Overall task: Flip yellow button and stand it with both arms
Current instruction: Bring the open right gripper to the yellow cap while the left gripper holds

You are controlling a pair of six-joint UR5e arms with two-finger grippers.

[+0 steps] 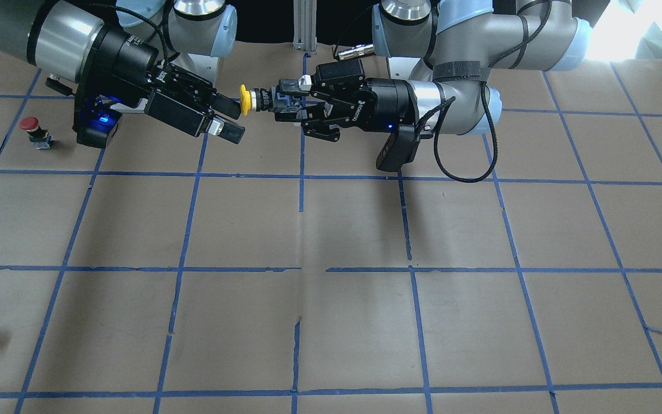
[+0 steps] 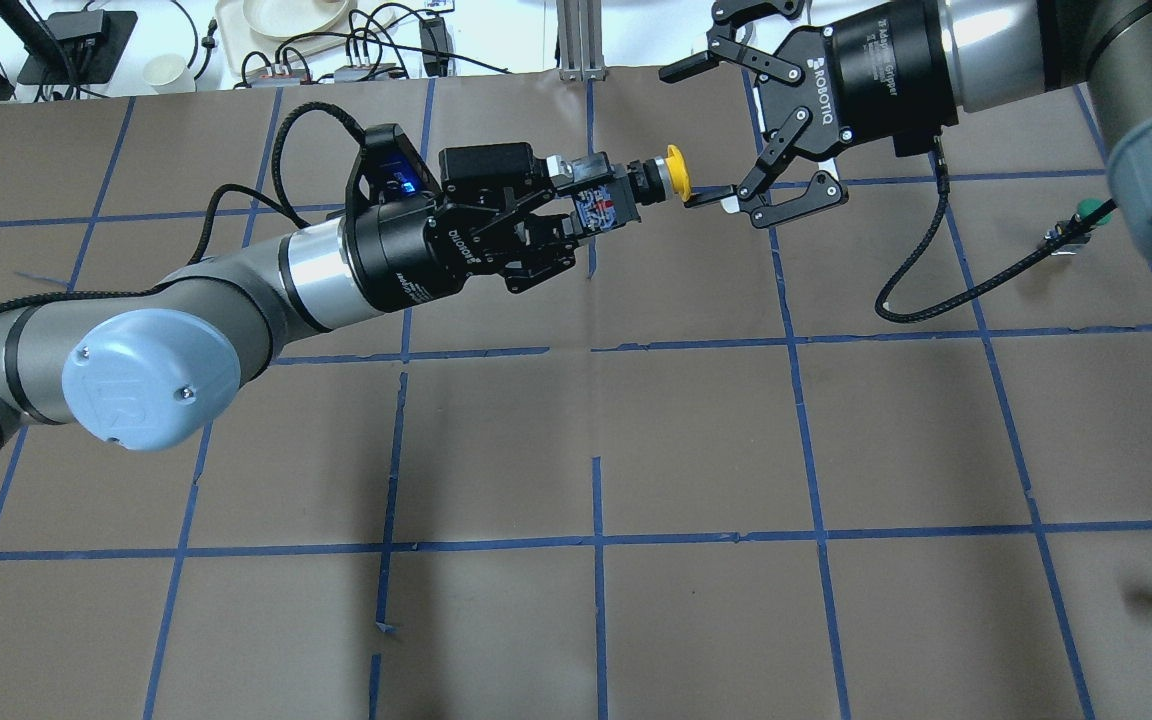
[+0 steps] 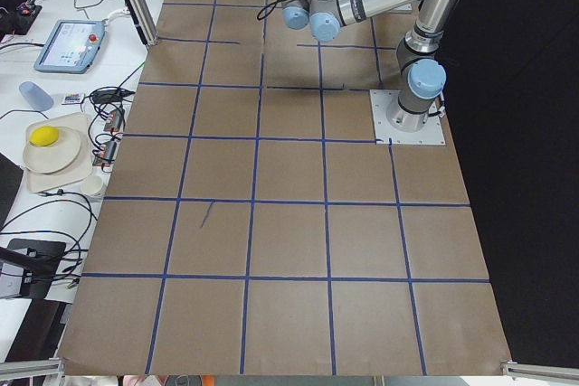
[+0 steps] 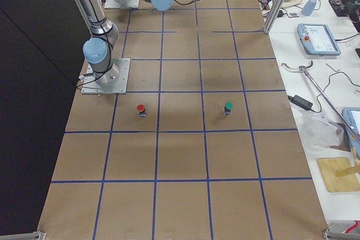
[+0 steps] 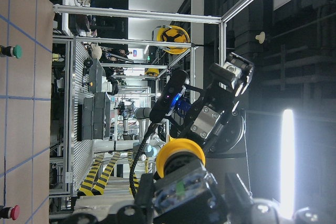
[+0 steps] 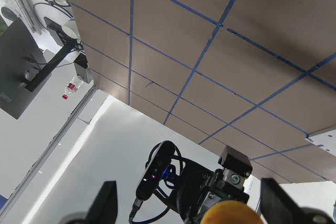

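While the left gripper (image 2: 591, 198) pinches the yellow button (image 2: 673, 172) by its body in mid-air, the right gripper (image 2: 688, 133) hangs spread just beyond the cap. By my reckoning, the handover, flip and standing are not yet done.

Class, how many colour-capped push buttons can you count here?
3. The yellow button is held in the left gripper; the red button and the green button stand on the table. Others may be hidden.

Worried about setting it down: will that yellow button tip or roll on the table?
Probably stiff: the yellow button juts out level from the left tool without sagging. Its cap is round, so lying on its side it may roll; stood on that cap it likely tips.
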